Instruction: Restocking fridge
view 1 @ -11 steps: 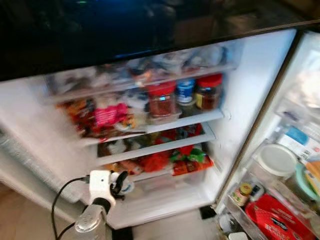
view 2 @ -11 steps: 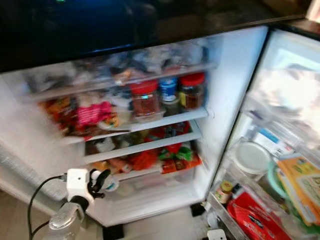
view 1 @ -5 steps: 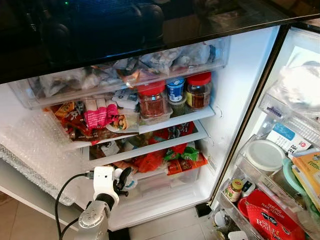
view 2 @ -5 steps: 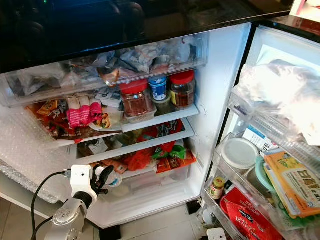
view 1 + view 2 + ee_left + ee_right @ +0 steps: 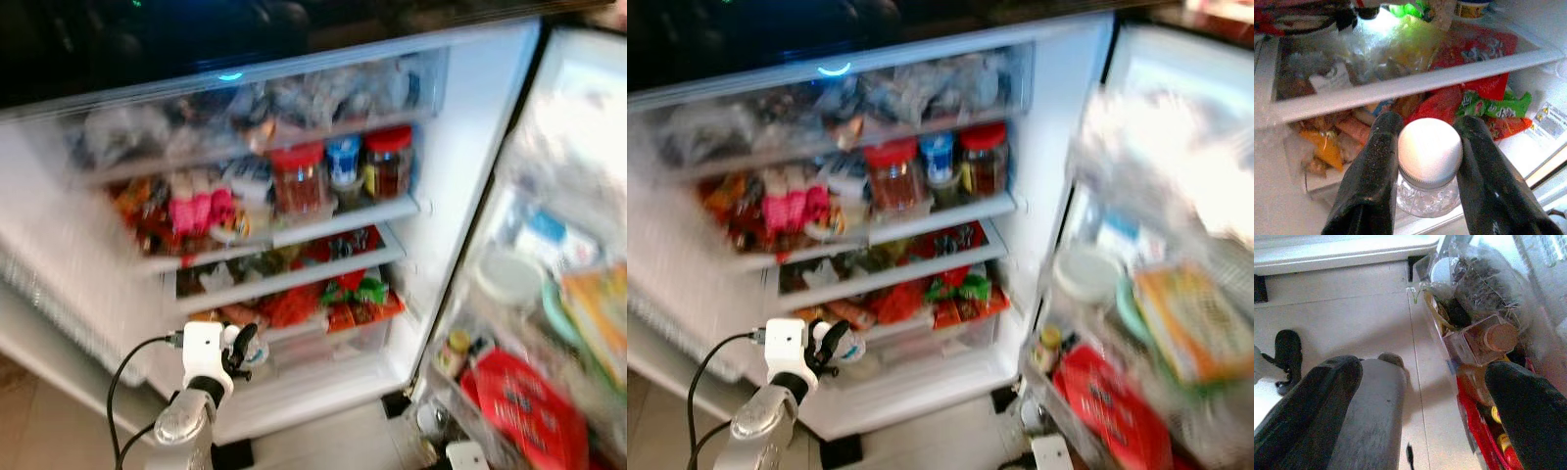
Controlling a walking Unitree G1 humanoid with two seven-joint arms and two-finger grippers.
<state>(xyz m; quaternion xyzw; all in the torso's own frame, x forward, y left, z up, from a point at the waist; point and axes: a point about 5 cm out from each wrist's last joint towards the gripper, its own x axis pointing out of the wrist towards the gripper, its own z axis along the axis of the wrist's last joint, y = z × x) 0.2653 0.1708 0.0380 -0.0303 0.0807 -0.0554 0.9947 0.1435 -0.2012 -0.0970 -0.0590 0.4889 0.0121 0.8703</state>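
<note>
- Left gripper [image 5: 1427, 161]: fingers pinch a clear jar [image 5: 1429, 182] with a white lid, held before the fridge's [image 5: 460, 176] lower shelves.
- Right gripper [image 5: 1425, 416]: fingers spread, above the floor [image 5: 1352, 308] beside the door bins [image 5: 1484, 347].
</note>
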